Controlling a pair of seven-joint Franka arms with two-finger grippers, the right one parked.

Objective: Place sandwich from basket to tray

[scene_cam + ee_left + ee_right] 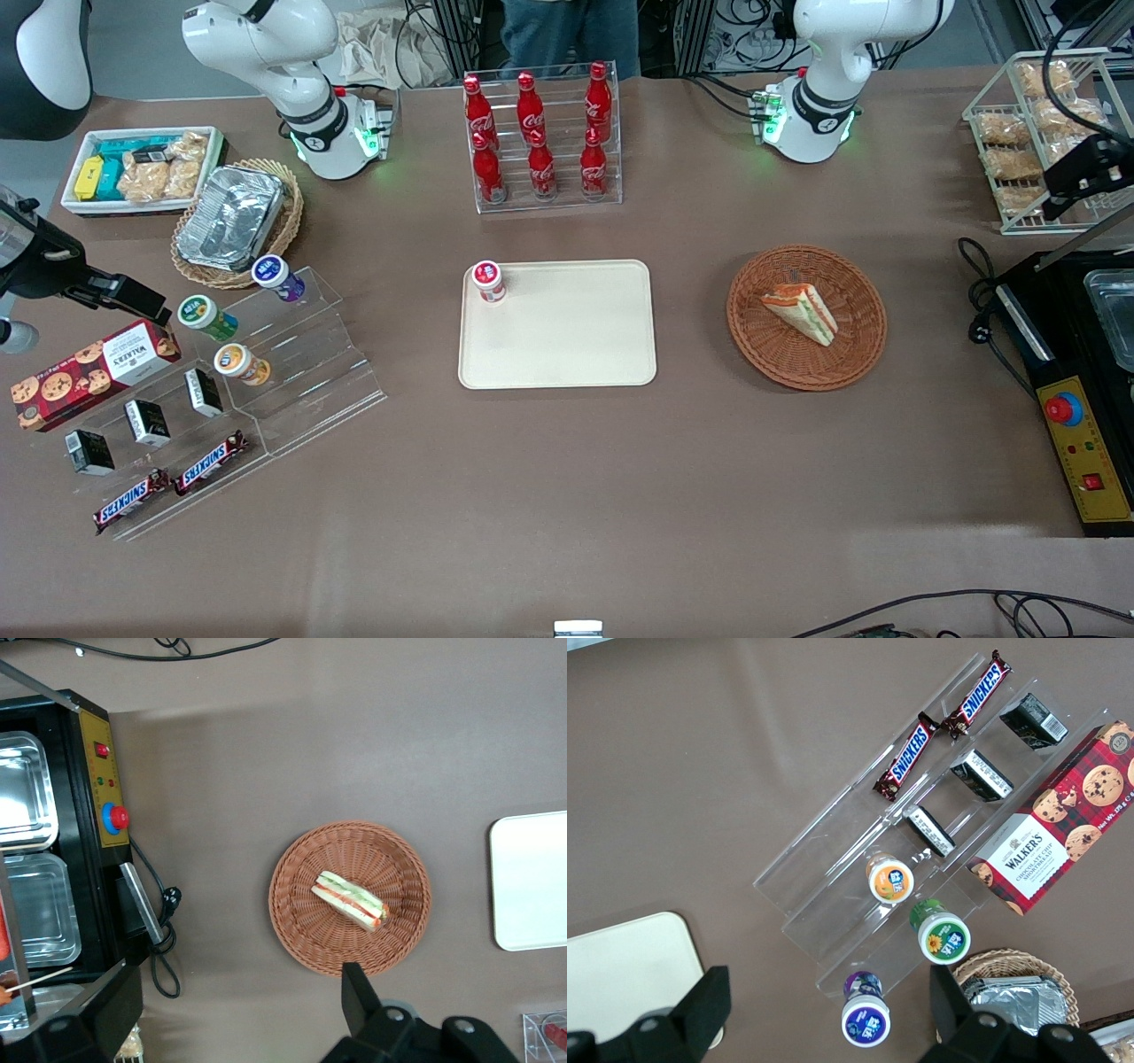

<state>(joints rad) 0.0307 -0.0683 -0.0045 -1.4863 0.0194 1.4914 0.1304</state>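
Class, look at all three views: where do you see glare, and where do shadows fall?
Front view: glare whitens the foil container and streaks the table's near edge. Left wrist view: the open gripper hangs dark above the table; the basket and sandwich are evenly lit. Right wrist view: highlights run along the acrylic rack.

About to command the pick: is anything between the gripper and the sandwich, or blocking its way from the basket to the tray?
Nothing visible. The gripper hangs open above the table, with the sandwich lying uncovered in the basket. Bare table separates the basket from the tray. Only a red-lidded cup stands on one tray corner; the rest is free.
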